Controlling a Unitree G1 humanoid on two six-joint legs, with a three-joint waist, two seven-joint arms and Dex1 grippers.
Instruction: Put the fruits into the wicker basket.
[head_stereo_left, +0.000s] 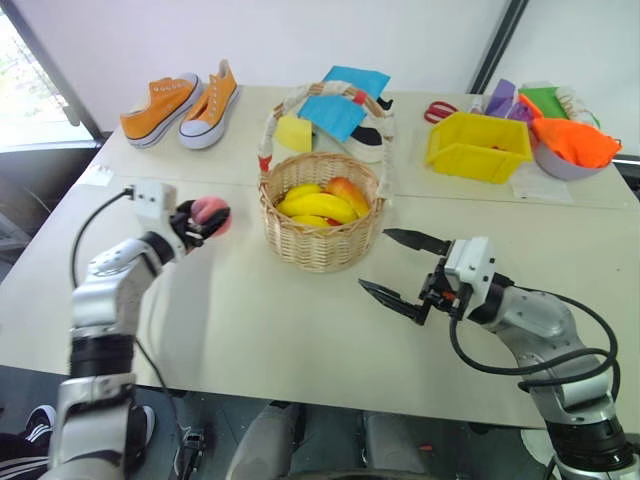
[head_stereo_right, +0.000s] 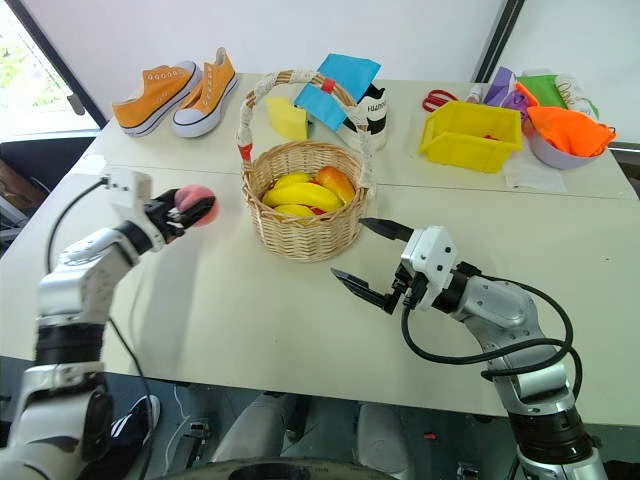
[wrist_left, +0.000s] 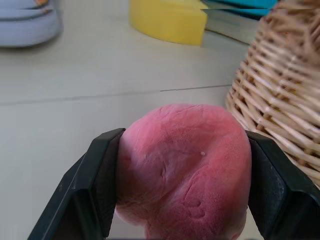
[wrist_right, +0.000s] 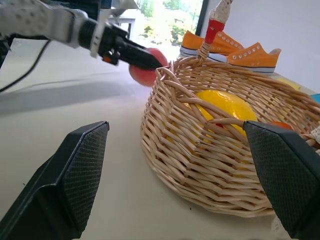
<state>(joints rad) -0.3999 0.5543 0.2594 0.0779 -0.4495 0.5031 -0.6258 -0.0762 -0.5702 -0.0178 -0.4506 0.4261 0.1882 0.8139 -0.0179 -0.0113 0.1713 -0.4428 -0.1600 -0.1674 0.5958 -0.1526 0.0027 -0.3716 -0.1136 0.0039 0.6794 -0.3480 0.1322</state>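
The left gripper has its fingers squeezed on both sides of the pink peach, so it is holding the peach up off the desk. The peach sits just beside the wicker basket, on the side nearer the orange shoes, and it is about as high as the basket's rim. Inside the basket there is already a yellow banana with some other small yellow and orange-red fruits next to it. The right gripper waits on the other side of the basket, close to it, with its fingers spread wide and nothing in them. It looks to me like this is the carrying step: the peach is picked up and must now go into the basket. I think the next move needs the left arm to lift the peach a bit higher than the rim, bring it over the middle of the basket, and keep away from the tall handle that arches over the top. Then the fingers should open so the peach drops onto the fruits inside. If the peach bumps the rim, the light basket could slide or tip.
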